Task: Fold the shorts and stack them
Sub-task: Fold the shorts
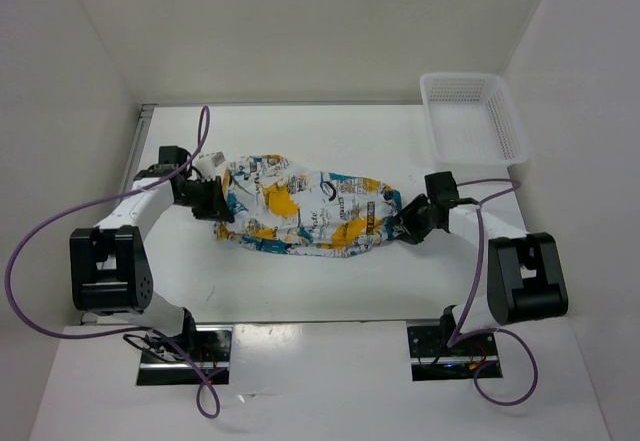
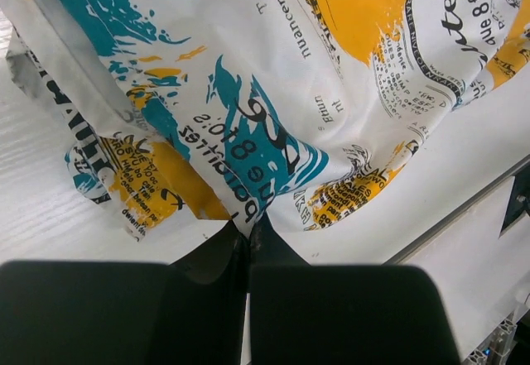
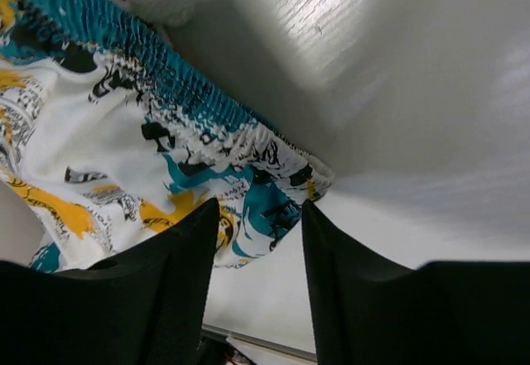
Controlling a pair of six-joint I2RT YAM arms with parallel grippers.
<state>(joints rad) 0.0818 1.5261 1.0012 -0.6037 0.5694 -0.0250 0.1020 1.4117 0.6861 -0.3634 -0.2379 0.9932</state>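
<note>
The shorts (image 1: 300, 211), white cloth with teal and orange-yellow print, lie stretched across the middle of the table. My left gripper (image 1: 217, 204) is at their left end and is shut on a pinch of the cloth (image 2: 248, 216); the rest of the shorts (image 2: 273, 75) spreads out beyond it. My right gripper (image 1: 403, 223) is at their right end. Its jaws stand open, and the gathered waistband corner (image 3: 273, 191) lies between the two black fingers (image 3: 178, 241) without being gripped.
A white plastic mesh basket (image 1: 472, 121) stands at the back right of the table. White walls close in the back and both sides. Purple cables loop from both arms near the front edge.
</note>
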